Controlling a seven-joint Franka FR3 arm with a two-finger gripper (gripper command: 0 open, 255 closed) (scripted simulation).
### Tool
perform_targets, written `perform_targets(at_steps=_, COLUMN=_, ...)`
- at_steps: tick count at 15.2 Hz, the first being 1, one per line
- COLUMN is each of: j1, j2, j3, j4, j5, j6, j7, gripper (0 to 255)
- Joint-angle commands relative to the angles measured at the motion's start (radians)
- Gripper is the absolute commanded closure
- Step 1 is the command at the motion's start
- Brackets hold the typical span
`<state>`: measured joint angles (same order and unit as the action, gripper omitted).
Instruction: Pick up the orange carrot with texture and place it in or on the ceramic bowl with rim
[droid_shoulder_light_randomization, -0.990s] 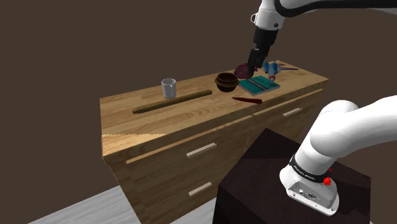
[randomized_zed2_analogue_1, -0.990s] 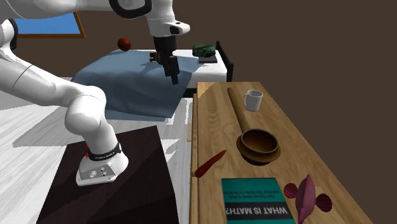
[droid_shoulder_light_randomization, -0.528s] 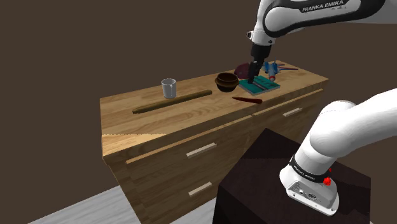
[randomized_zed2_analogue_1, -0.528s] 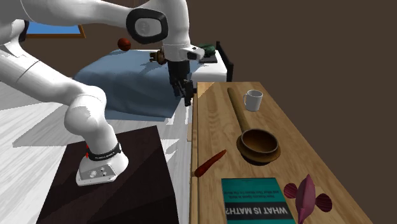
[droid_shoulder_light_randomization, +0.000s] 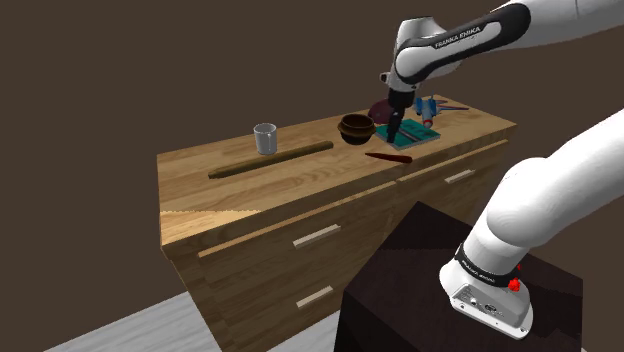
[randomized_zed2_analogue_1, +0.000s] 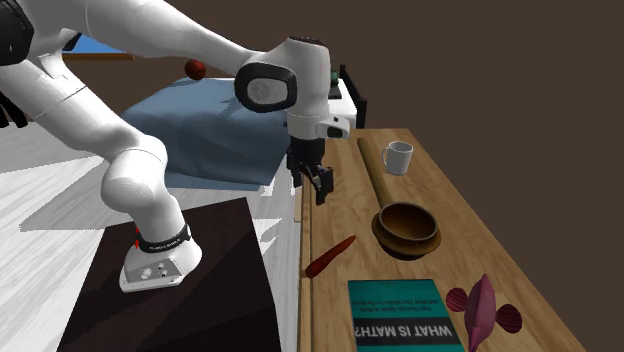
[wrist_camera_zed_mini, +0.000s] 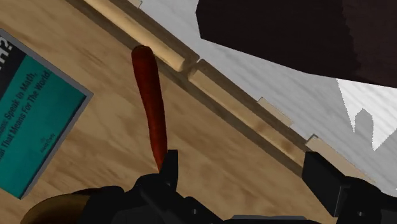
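The reddish-orange carrot (randomized_zed2_analogue_1: 330, 257) lies flat on the wooden dresser top (droid_shoulder_light_randomization: 190, 165), close to its front edge. It is just beside the teal book (randomized_zed2_analogue_1: 405, 314) and near the dark brown bowl (randomized_zed2_analogue_1: 406, 227). A long wooden stick (droid_shoulder_light_randomization: 270, 160) and a mug (droid_shoulder_light_randomization: 265, 138) sit beyond the bowl. The gripper (randomized_zed2_analogue_1: 322, 188) hangs above the carrot's thin end, fingers apart, holding nothing.

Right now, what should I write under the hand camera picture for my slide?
Open black gripper hovers over a reddish-orange carrot lying on the wooden dresser top beside a teal book.
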<state>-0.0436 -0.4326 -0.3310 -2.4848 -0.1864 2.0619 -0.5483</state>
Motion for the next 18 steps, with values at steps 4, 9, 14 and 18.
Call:
perform_targets(at_steps=4, j1=0.004, j2=0.175, j3=-0.085, j4=0.035, j5=0.003, j6=0.122, j7=-0.150, gripper=0)
perform_targets(at_steps=9, j1=0.008, j2=0.388, j3=-0.145, j4=0.115, j5=0.068, j6=0.228, j7=-0.316, gripper=0)
perform_targets(at_steps=14, j1=0.004, j2=0.445, j3=-0.149, j4=0.103, j5=0.095, j6=0.293, j7=-0.344, gripper=0)
perform_targets(at_steps=18, j1=0.001, j2=0.484, j3=-0.149, j4=0.087, j5=0.116, j6=0.343, j7=-0.361, gripper=0)
